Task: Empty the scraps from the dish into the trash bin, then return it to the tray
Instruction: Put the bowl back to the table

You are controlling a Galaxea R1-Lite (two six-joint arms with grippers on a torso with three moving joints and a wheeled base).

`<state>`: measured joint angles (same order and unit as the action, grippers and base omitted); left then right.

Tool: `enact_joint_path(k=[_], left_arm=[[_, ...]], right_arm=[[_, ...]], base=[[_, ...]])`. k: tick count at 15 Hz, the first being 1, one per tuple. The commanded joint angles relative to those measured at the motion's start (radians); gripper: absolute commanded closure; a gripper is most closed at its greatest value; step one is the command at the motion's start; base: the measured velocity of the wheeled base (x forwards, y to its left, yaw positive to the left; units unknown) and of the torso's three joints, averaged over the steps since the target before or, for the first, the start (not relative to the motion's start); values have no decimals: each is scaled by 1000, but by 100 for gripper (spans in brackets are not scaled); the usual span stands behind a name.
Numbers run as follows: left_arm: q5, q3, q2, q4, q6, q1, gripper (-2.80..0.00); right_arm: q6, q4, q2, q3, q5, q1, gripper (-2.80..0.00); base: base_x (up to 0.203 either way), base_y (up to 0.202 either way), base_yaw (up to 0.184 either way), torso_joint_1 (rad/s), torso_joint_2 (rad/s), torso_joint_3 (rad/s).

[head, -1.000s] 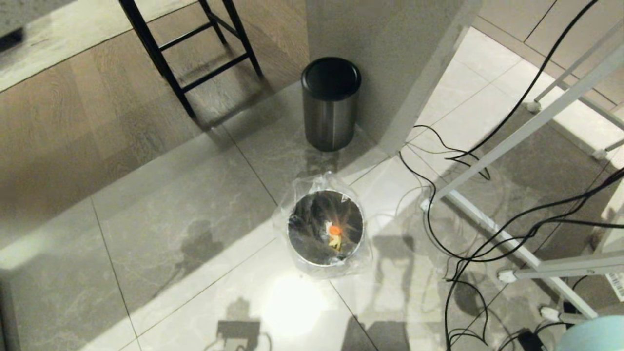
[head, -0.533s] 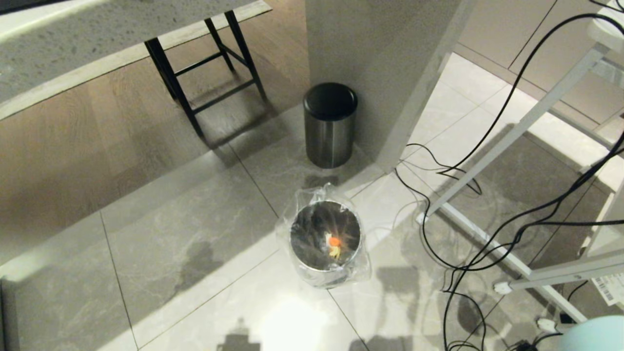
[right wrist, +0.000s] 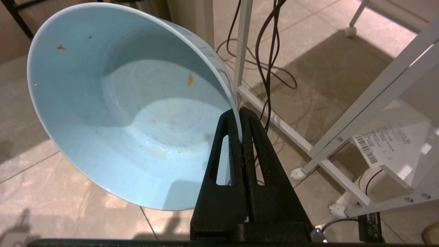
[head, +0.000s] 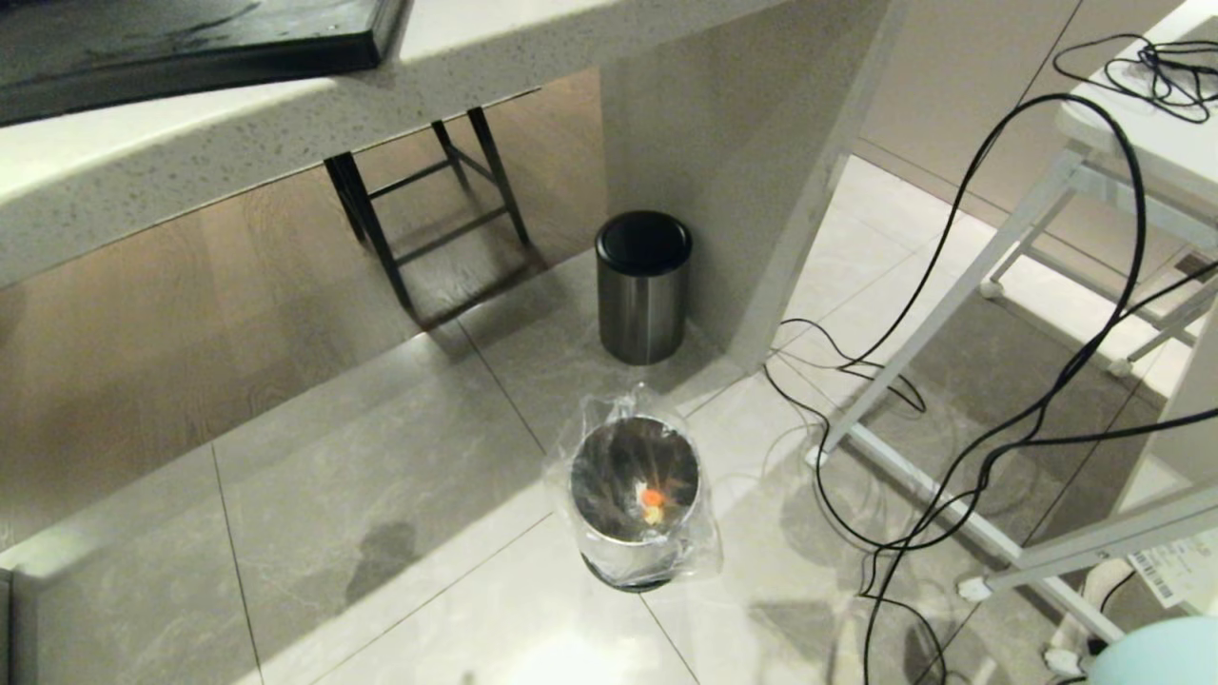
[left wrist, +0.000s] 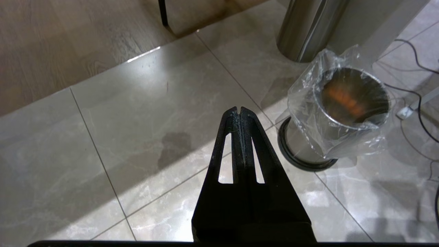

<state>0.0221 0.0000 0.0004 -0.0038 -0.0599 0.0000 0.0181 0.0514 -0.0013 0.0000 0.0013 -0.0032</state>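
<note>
My right gripper (right wrist: 239, 111) is shut on the rim of the pale blue dish (right wrist: 120, 120), which is tilted on its side above the floor. Only tiny orange specks (right wrist: 189, 79) cling inside it. The head view shows just an edge of the dish (head: 1156, 656) at the bottom right corner. The orange and yellow scraps (head: 653, 499) lie inside the bag-lined trash bin (head: 576, 485) on the floor ahead. A corner of the black tray (head: 190, 38) shows on the counter at the top left. My left gripper (left wrist: 240, 109) is shut and empty, beside the trash bin (left wrist: 329, 137).
A steel bin with a black lid (head: 642, 285) stands behind the trash bin, against a pillar. Black cables (head: 952, 428) and a white table frame (head: 952, 314) crowd the floor on the right. Black stool legs (head: 381, 238) stand under the stone counter (head: 238, 133).
The whole head view has shifted: the bins have slid down the picture, and the counter with the tray has come into view at the top. The camera moved, not the things.
</note>
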Motion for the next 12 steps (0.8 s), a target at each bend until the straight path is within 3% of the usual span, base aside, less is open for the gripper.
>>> enact_joint_path(k=[1,12], left_arm=[[1,0,1,-1,-1,-1,0],[1,0,1,-1,-1,0,0]], right_arm=[[0,1,1,0,0,0,0],[0,1,1,0,0,0,0]], base=[[0,0,0,-5,2,194],[0,0,0,2,2,201]])
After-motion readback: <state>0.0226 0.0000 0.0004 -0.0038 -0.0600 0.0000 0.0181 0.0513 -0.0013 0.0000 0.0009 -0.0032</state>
